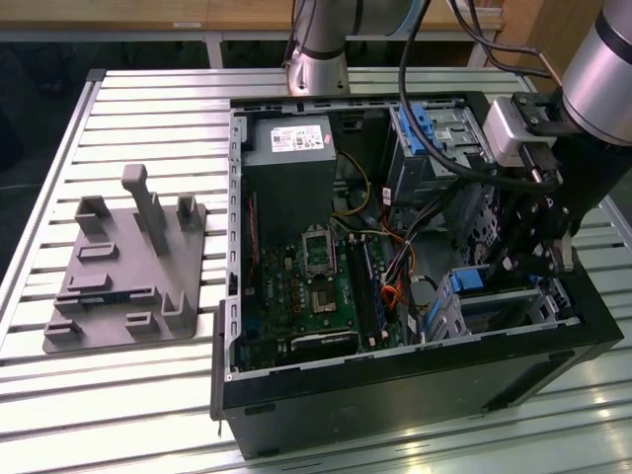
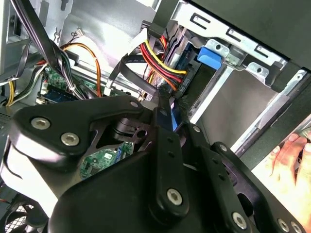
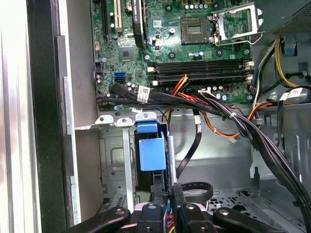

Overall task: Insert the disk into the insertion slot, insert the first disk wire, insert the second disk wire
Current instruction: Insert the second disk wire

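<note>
Inside the case, gripper [image 2: 164,109] jaws pinch a black connector [image 2: 163,99] near the disk [image 3: 151,154]; crowding wire bundle [image 2: 163,60] risks snagging, misalignment.

A pale desk [image 1: 148,405] of slatted aluminium rails fills the exterior view, its ribs catching bright overhead light — glare runs along the near rails. Behind it, a band of light wooden panelling [image 1: 118,12] crosses the top, with darker shadow beneath it. On the exterior view's left, a grey moulded fixture plate [image 1: 123,272] with upright pegs sits flat on the rails — close beside the open black computer case [image 1: 395,395]
</note>
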### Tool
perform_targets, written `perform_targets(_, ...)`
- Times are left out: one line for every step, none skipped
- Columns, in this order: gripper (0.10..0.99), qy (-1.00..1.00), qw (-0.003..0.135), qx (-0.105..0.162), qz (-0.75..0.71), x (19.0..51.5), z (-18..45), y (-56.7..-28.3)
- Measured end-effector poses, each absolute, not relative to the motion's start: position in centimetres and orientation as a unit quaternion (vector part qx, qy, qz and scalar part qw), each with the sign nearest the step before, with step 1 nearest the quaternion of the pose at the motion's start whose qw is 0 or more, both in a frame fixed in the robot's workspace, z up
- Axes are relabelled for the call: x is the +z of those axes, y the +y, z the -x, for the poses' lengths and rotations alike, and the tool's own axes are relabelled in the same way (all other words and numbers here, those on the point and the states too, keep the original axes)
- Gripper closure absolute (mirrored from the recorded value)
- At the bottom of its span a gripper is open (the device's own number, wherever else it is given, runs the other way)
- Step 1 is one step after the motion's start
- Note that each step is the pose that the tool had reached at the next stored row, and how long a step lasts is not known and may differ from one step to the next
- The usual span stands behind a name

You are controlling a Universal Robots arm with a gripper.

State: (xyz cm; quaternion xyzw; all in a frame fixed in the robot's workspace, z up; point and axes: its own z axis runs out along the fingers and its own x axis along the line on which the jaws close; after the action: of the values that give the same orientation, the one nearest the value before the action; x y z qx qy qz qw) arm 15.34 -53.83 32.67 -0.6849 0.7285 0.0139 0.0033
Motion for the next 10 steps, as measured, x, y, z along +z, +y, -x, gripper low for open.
perform_targets(0.89, 0.729, 0.003, 0.014, 0.685, 32.7, -15.3, -53.8)
perform_targets(0.878, 0.728, 0.003, 0.014, 0.685, 32.7, -15.3, -53.8)
perform_targets(0.82, 0.728, 0.003, 0.014, 0.685, 32.7, -15.3, -53.8)
perform_targets(0.82, 0.729, 0.003, 0.014, 0.685, 32.7, -15.3, -53.8)
perform_targets(0.761, 0.728, 0.003, 0.014, 0.685, 32.9, -15.3, -53.8)
perform_targets(0.761, 0.728, 0.003, 0.014, 0.685, 33.2, -15.3, -53.8)
perform_targets(0.761, 0.729, 0.003, 0.014, 0.685, 33.6, -15.3, -53.8)
perform_targets(0.694, 0.729, 0.003, 0.014, 0.685, 34.1, -15.3, -53.8)
perform_targets(0.694, 0.729, 0.003, 0.014, 0.685, 34.5, -15.3, -53.8)
perform_targets(0.694, 0.728, 0.003, 0.014, 0.685, 35.0, -15.3, -53.8)
